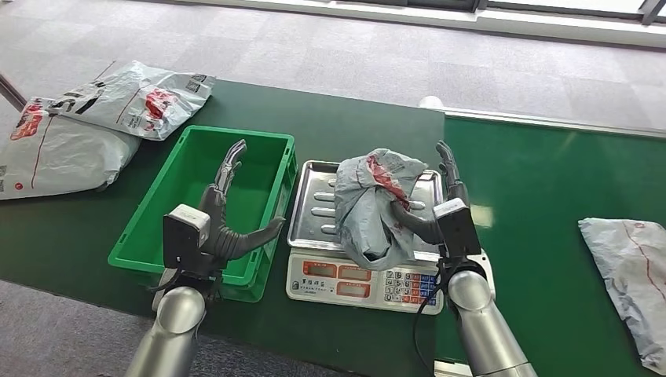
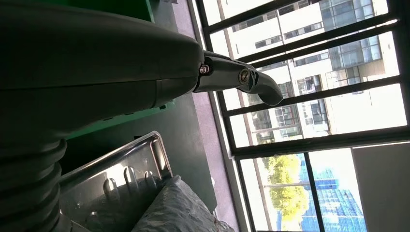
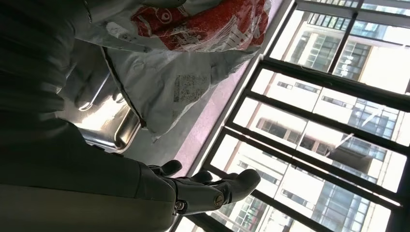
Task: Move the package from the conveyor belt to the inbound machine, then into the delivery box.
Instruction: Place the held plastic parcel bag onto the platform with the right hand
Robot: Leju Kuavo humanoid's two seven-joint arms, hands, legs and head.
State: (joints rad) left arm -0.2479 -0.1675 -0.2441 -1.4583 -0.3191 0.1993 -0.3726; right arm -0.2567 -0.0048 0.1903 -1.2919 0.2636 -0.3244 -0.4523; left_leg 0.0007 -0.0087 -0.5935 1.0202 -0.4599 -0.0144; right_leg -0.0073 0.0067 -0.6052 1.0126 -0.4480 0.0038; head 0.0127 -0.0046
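Crumpled grey plastic mailer package with red print point(image 1: 371, 206) sits on the ribbed steel tray of the weighing scale point(image 1: 312, 206), i.e. the inbound machine, bunched toward the tray's right side. Next leg is the green plastic crate point(image 1: 182, 174) just left of the scale, presumably the delivery box.

Risks, as I judge them:
- Right hand point(image 1: 428, 212) contact looks one-sided: thumb hooks into the bag's near-right flank, fingers point(image 1: 449, 169) stand straight up along its right edge. Can't tell whether it really pinches the film or just rests against it. Soft, slippery bag, so on lift it could slide out or sag and drop back on the tray.
- Crate's right wall stands right beside the tray rim. A low carry would drag the bag's hanging part over both rims and could snag or shove the scale.
- Left hand point(image 1: 228, 224) hovers over the crate's near-right corner, in the drop path. Collision or a blocked drop if it isn't used as support or cleared.
- Scale keypad point(image 1: 408, 287) lies under the right wrist; a dip could press keys.

Pose: both forearms come in from the near edge of the green desk point(image 1: 542, 196), palms facing each other. Left hand holds nothing, fingers apart, thumb pointing right toward the scale, fingers pointing far over the crate interior. Right hand upright against the bag, wrist over the scale's near-right corner.

More grey mailers: pile at far left point(image 1: 94, 118), one at right edge point(image 1: 632, 267).
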